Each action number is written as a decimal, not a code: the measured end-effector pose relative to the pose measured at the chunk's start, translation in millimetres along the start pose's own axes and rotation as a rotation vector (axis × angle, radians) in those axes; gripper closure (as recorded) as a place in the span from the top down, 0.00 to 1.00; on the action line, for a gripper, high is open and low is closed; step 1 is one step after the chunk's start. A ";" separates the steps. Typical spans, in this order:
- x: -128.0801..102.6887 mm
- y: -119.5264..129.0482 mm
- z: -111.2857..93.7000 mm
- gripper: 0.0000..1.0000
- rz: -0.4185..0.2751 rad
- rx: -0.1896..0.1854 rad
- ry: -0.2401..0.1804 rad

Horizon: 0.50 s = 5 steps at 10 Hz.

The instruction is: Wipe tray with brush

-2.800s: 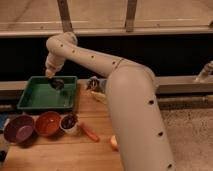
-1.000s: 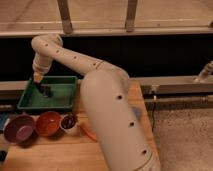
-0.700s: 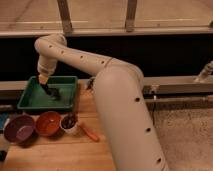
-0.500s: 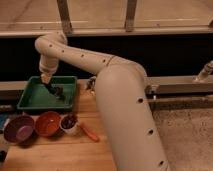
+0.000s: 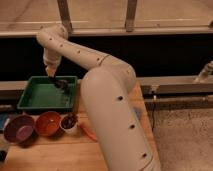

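Note:
The green tray [image 5: 35, 100] lies at the back left of the wooden table. My gripper [image 5: 52, 76] hangs over the tray's far middle part, reaching down from the white arm [image 5: 107, 100]. It is shut on the brush. The brush's tan handle [image 5: 50, 72] shows at the gripper, and its dark head [image 5: 62, 83] rests on the tray floor near the far right rim.
A purple bowl [image 5: 19, 128], an orange bowl [image 5: 48, 123] and a small white cup with dark contents [image 5: 68, 123] stand in front of the tray. An orange-handled tool [image 5: 89, 132] lies beside the cup. A blue-grey block [image 5: 3, 120] sits at the right edge. A metal rail [image 5: 175, 85] runs behind.
The gripper with the brush swept from the tray's left part rightwards and toward its far right corner. The dark head moved with it across the tray floor.

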 end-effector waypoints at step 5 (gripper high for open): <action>-73.8 -3.6 31.1 0.00 -0.152 -0.058 -0.071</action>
